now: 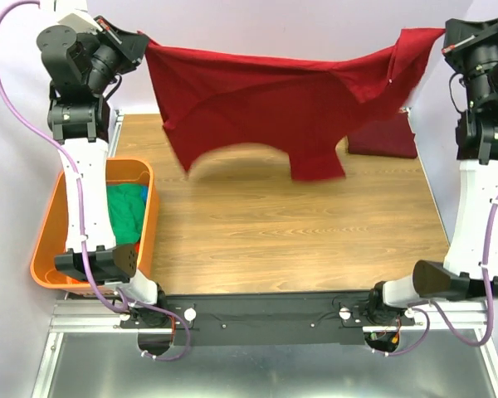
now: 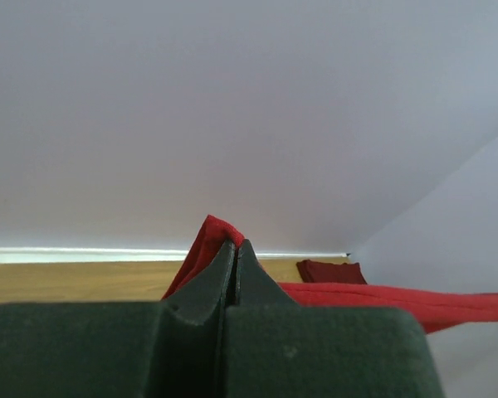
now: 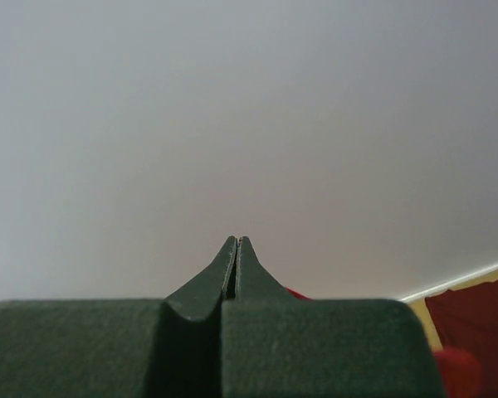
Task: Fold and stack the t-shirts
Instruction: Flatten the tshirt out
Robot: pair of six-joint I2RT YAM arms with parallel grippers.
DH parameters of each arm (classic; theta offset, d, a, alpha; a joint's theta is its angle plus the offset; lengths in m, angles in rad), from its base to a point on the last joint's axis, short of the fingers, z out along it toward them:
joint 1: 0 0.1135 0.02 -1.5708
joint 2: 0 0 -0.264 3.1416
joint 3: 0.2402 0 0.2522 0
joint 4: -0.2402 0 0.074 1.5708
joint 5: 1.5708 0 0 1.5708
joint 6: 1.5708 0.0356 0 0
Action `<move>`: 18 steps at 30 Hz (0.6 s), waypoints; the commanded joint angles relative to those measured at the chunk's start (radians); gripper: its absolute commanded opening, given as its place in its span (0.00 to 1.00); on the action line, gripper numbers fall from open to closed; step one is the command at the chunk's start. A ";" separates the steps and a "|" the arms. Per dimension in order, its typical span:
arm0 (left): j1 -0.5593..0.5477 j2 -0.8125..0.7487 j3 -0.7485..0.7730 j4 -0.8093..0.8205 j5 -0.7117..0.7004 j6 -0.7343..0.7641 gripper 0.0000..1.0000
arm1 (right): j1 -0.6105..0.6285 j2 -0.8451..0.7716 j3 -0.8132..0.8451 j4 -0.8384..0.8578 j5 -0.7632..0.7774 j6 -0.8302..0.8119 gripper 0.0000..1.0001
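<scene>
Where the wood table (image 1: 299,249) met the pale wall (image 1: 274,25), the red t-shirt (image 1: 266,99) hung above the surface; left gripper (image 1: 142,41) and right gripper (image 1: 443,39) each pinched a corner, jaws closed; maroon t-shirt (image 1: 383,137) lay far right; green t-shirts (image 1: 126,207) lay in the orange tub (image 1: 46,240) at left; only the left wrist view showed the pinch plainly.

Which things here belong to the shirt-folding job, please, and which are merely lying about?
Job: red t-shirt, held up by left gripper and right gripper; maroon t-shirt; green cloth.
Lying about: orange tub holding the green cloth; wooden table.
</scene>
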 commanded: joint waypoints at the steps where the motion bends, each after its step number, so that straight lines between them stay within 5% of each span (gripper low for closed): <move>1: 0.011 -0.058 0.010 0.059 0.074 0.036 0.00 | -0.015 -0.054 -0.055 0.027 -0.036 0.013 0.01; 9: 0.002 -0.133 -0.158 -0.090 -0.008 0.088 0.00 | -0.015 -0.274 -0.511 0.008 -0.068 0.033 0.01; 12: -0.016 -0.273 -0.562 0.070 0.005 0.082 0.00 | -0.015 -0.350 -0.701 0.003 -0.156 0.057 0.01; 18: -0.056 -0.430 -0.883 0.154 -0.049 0.079 0.00 | -0.015 -0.475 -1.021 0.007 -0.277 0.082 0.01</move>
